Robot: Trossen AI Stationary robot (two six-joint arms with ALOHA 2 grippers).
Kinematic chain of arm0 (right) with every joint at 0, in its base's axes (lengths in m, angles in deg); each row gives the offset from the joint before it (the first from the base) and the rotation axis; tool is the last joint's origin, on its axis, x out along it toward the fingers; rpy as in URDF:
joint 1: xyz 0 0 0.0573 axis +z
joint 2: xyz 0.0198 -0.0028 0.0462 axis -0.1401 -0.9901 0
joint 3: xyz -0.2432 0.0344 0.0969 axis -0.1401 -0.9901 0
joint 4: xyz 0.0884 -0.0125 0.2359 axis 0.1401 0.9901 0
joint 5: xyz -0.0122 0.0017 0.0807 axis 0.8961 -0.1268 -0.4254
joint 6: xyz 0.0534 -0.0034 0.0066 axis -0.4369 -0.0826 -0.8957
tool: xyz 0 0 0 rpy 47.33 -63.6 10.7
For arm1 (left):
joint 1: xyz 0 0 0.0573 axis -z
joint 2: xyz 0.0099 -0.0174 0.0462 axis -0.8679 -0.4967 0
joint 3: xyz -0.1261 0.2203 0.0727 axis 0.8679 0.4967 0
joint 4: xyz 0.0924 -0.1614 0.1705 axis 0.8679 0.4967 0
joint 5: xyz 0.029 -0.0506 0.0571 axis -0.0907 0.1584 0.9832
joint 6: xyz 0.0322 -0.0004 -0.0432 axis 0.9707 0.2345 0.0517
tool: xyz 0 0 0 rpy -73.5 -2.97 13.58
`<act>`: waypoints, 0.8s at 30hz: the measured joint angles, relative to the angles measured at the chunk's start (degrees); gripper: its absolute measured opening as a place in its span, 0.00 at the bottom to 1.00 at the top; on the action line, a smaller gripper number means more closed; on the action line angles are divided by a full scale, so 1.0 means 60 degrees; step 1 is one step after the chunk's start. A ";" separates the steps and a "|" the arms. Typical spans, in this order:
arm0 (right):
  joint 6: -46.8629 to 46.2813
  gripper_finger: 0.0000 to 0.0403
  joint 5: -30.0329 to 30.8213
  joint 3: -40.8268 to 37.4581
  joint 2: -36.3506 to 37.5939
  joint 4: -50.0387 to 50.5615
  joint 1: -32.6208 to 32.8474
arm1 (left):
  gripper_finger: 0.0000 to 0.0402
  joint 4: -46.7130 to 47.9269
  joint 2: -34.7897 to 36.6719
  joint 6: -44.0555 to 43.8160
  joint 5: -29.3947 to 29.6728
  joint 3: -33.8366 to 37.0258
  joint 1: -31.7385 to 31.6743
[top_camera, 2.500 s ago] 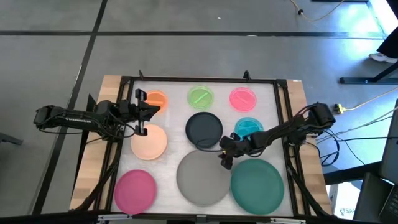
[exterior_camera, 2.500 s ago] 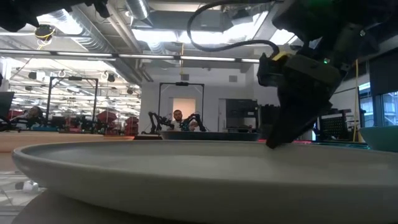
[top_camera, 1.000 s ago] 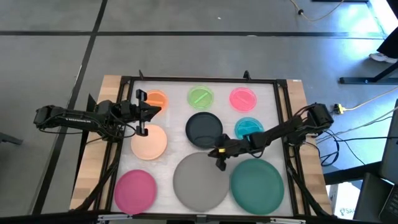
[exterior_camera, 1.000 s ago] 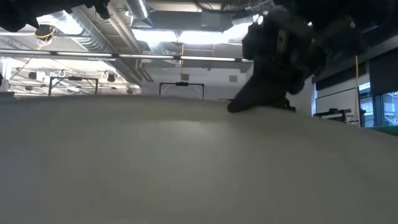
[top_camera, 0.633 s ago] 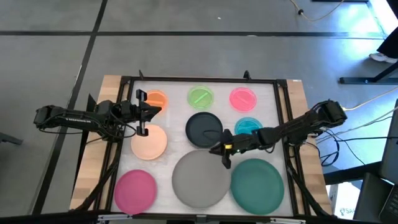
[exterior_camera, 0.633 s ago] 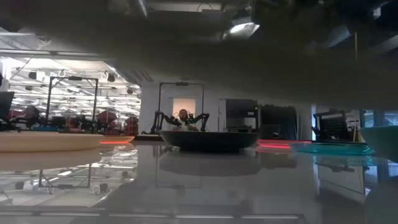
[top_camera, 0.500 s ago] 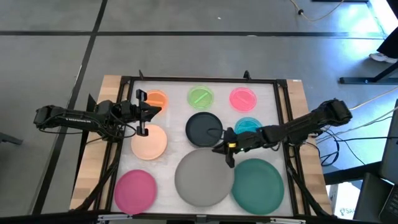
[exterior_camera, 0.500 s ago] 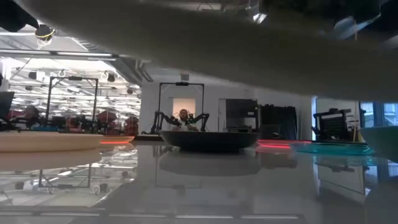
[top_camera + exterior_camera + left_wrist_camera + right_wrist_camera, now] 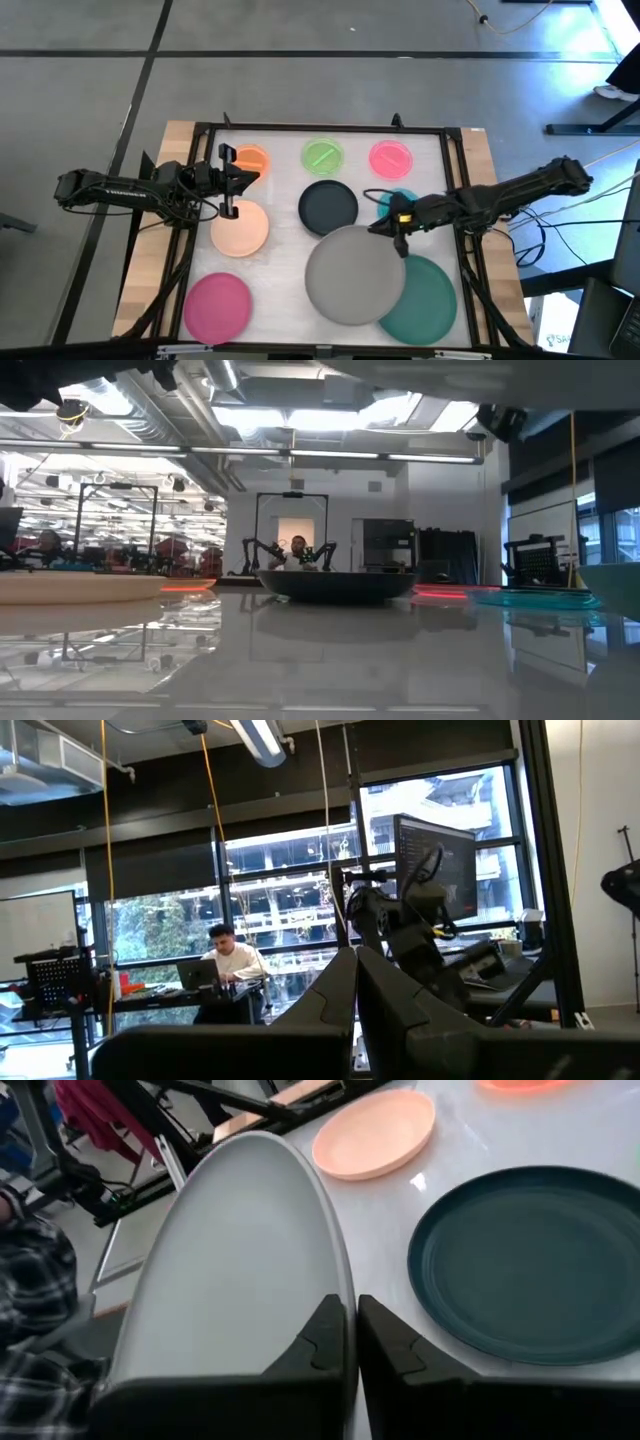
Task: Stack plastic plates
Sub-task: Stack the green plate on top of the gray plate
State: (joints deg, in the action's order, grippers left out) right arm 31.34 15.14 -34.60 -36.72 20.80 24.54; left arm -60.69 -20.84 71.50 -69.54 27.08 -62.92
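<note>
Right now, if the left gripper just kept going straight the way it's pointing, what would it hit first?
The left gripper points toward the right side of the table, passing between the orange plate and the peach plate. The right arm looks like the first thing near that line, though the gripper's height is unclear.

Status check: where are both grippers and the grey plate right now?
Right gripper shut on grey plate, carried partly over dark green plate. Left gripper parked above peach plate. Nothing in the way.

grey plate (image 9: pixel 354 274): matt smooth plastic | table top (image 9: pixel 285 215): glossy white, mirrors plates | table edge (image 9: pixel 176 135): bare wood
</note>
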 joint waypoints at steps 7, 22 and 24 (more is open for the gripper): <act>-0.0043 0.01 0.0242 0.0009 -0.0416 -0.1025 0.0004 | 0.02 -0.0001 0.0001 0.0004 0.0000 0.0000 0.0000; 0.0462 0.01 0.0251 0.0011 -0.5174 -0.4470 -0.0004 | 0.02 -0.0004 0.0000 0.0004 0.0000 0.0000 0.0000; 0.0463 0.01 0.0207 0.0007 -0.5529 -0.4753 -0.0004 | 0.02 -0.0007 0.0001 0.0004 0.0000 0.0000 0.0000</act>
State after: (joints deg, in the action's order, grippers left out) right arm 34.12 16.38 -34.56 -69.89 -7.72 24.52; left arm -60.74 -20.84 71.52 -69.54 27.08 -62.92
